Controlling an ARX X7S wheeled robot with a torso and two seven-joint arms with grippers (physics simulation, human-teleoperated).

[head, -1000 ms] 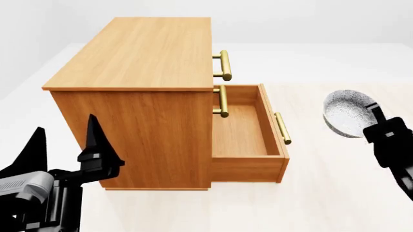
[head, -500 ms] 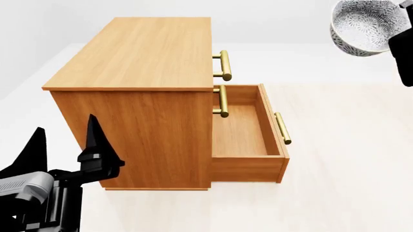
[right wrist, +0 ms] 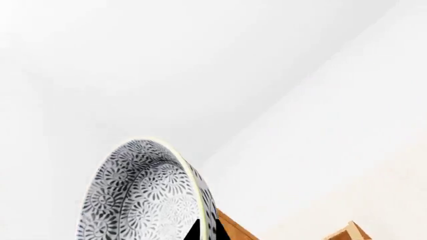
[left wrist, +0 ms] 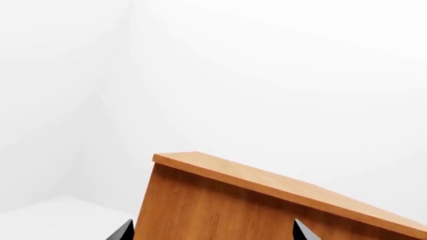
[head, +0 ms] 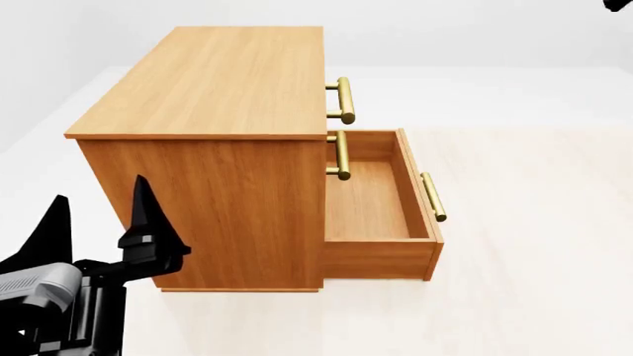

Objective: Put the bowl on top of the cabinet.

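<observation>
The orange-brown cabinet (head: 213, 81) stands mid-floor in the head view, its flat top bare and one drawer (head: 371, 200) pulled out to the right. The speckled blue-grey bowl (right wrist: 140, 195) shows only in the right wrist view, held up on edge. My right gripper (right wrist: 205, 229) is shut on the bowl's rim, one finger inside and one outside. In the head view only a black sliver of the right arm (head: 619, 4) remains, at the top right corner. My left gripper (head: 99, 222) stands open by the cabinet's near left side, facing its wooden wall (left wrist: 253, 205).
Brass bar handles (head: 342, 100) stick out from the cabinet's right face, and another sits on the open drawer's front (head: 433, 196). Pale floor (head: 534, 245) spreads to the right of the drawer. White walls lie behind.
My right arm has lifted the bowl from beside the open drawer up and out past the head view's top right corner. The left arm and the cabinet have not moved.
</observation>
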